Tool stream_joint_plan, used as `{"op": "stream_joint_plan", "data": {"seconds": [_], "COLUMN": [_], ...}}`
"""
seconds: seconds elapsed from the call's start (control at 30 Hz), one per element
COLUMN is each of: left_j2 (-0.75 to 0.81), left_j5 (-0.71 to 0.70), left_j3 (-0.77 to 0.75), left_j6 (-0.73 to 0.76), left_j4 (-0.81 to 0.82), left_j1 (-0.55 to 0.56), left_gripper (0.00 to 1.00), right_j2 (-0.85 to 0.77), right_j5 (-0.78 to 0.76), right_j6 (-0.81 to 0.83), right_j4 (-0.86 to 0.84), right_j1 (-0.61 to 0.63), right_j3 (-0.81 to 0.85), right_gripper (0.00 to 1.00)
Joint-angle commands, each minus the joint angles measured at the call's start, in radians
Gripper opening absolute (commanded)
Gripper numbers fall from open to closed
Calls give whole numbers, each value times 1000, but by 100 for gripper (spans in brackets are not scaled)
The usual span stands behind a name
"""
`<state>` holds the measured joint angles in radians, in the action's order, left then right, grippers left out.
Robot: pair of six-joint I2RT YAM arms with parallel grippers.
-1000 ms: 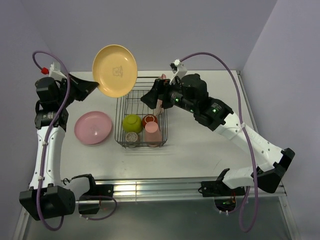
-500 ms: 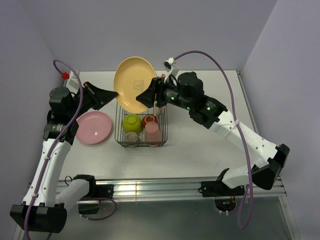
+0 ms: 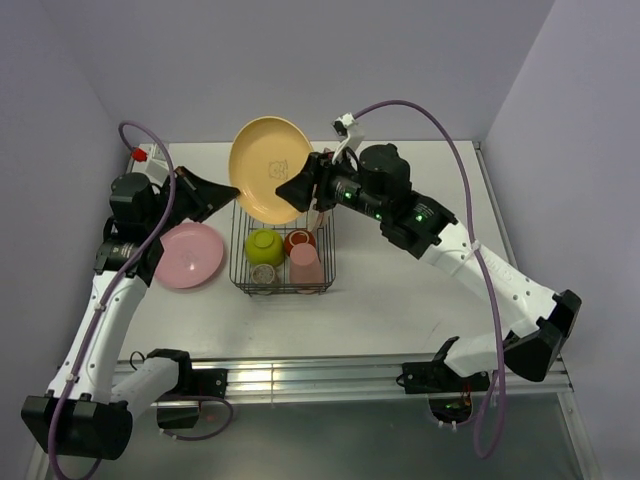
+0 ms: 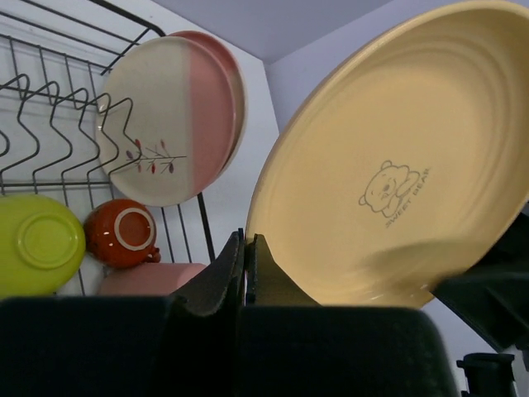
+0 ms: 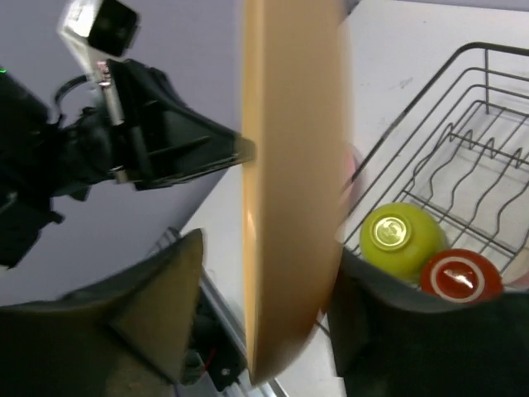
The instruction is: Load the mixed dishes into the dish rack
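Note:
The orange-yellow plate [image 3: 268, 165] hangs tilted in the air over the far left end of the dish rack [image 3: 236, 252]. My left gripper [image 3: 232, 190] is shut on its left rim [image 4: 246, 248]. My right gripper [image 3: 287, 194] straddles the opposite rim, and the plate [image 5: 285, 207] shows edge-on between its fingers with a gap at one finger [image 5: 178, 281]. In the rack lie a lime-green bowl [image 3: 264, 244], a red-brown mug [image 3: 299, 240], a salmon-pink cup [image 3: 306, 262] and a small grey cup [image 3: 263, 275]. A cream-pink twig plate [image 4: 169, 120] stands there against a pink one [image 4: 230, 70].
A pink plate [image 3: 187, 254] lies flat on the white table left of the rack. The rack's wire prongs [image 4: 58, 124] stand free in its far half. Purple walls close the table at the back and both sides.
My left arm has swung the yellow plate rightward from the far left to above the rack. My right gripper has come onto its right rim and its jaws have narrowed.

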<state>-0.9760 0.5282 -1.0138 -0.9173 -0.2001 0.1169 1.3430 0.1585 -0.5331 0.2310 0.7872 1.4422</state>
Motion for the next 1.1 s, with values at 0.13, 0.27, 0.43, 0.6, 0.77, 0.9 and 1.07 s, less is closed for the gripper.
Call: {"op": "stream_joint_plan", "data": {"seconds": [0.13, 0.27, 0.43, 0.6, 0.77, 0.9, 1.07], "left_j2": [-16, -21, -13, -13, -53, -47, -84], "left_j5": [-62, -53, -27, -16, -71, -154, -145], "left_j3": [-19, -20, -12, -14, -58, -69, -68], "left_j6": [52, 49, 35, 34, 73, 112, 104], "left_j4": [4, 10, 25, 24, -66, -110, -102], "left_j1": [1, 1, 1, 1, 1, 1, 1], "left_gripper": [0, 0, 0, 0, 53, 72, 67], "right_j2": [-103, -102, -87, -44, -36, -36, -30], "right_j5": [29, 47, 85, 92, 15, -25, -10], "right_j6": [19, 18, 4, -5, -7, -1, 2], "right_j4": [-84, -81, -111, -105, -73, -58, -76], "right_j1": [-5, -17, -29, -40, -40, -39, -29], "right_j3": [-32, -35, -40, 4, 33, 40, 27], "right_gripper": [91, 83, 61, 0, 0, 0, 0]}}
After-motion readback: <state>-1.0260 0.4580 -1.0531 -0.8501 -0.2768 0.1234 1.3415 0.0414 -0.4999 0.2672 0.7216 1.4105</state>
